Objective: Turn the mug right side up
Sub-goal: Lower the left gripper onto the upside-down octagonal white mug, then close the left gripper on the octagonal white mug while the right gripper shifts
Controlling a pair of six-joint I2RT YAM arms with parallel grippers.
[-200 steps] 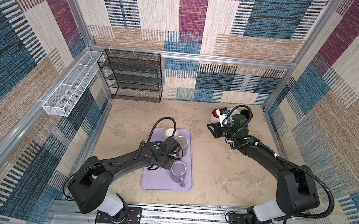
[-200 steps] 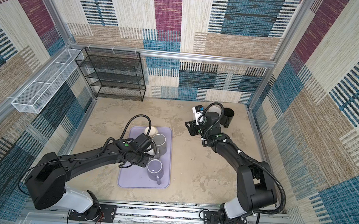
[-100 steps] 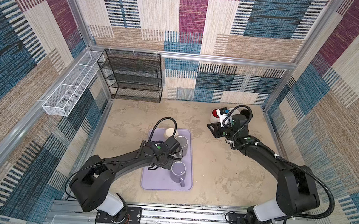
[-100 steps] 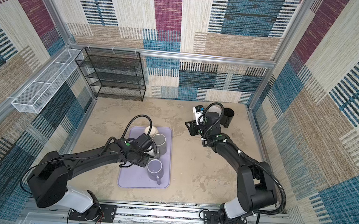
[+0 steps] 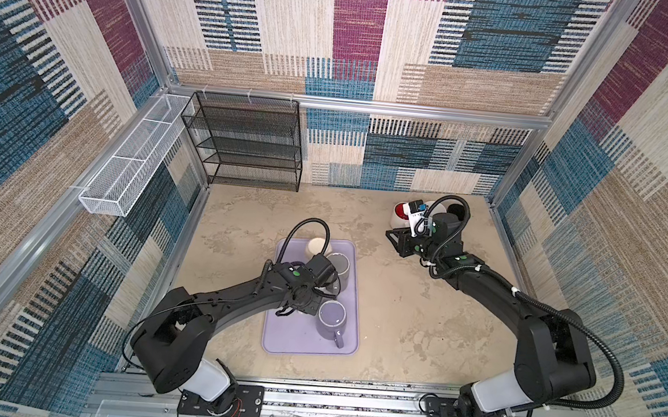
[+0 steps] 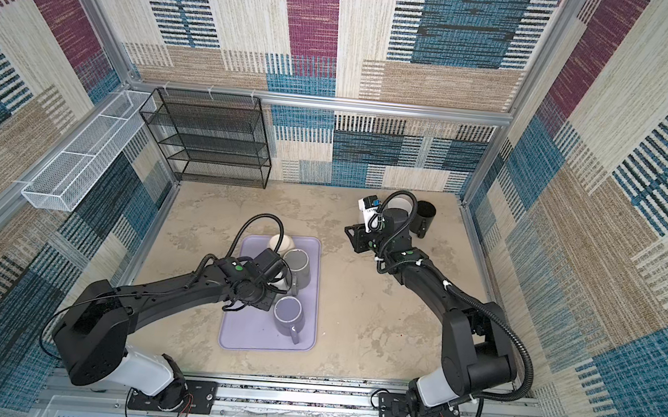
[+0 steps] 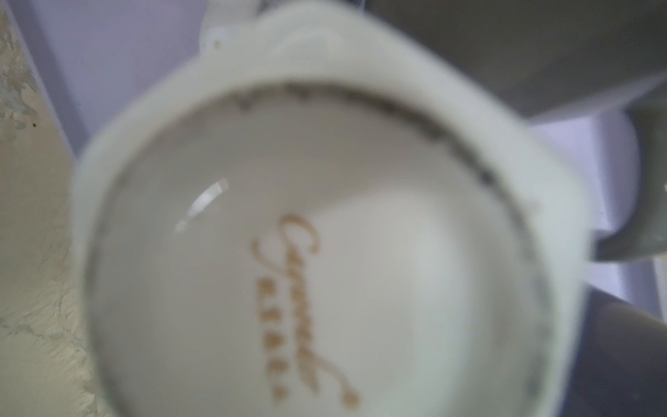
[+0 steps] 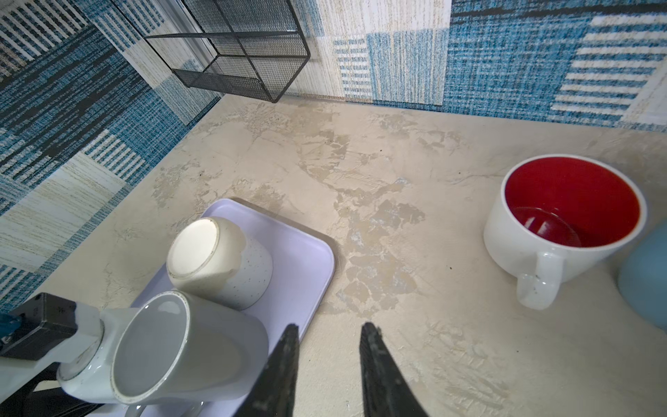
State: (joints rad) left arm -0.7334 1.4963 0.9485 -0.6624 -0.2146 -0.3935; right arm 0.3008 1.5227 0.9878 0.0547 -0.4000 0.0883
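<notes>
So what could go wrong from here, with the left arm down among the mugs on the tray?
1. The white mug sits close beside the grey mug; flipping it could knock that one or the purple mug.
2. The left wrist view shows only its glossy base, blurred and close; no grip is visible, so it may slip when lifted.

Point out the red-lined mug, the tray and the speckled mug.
Red-lined mug (image 8: 565, 224), right wrist view, on its red inside.
Tray (image 8: 301, 260), right wrist view, on its bare floor near a corner.
Speckled mug (image 8: 223, 267), right wrist view, on its side wall.
</notes>
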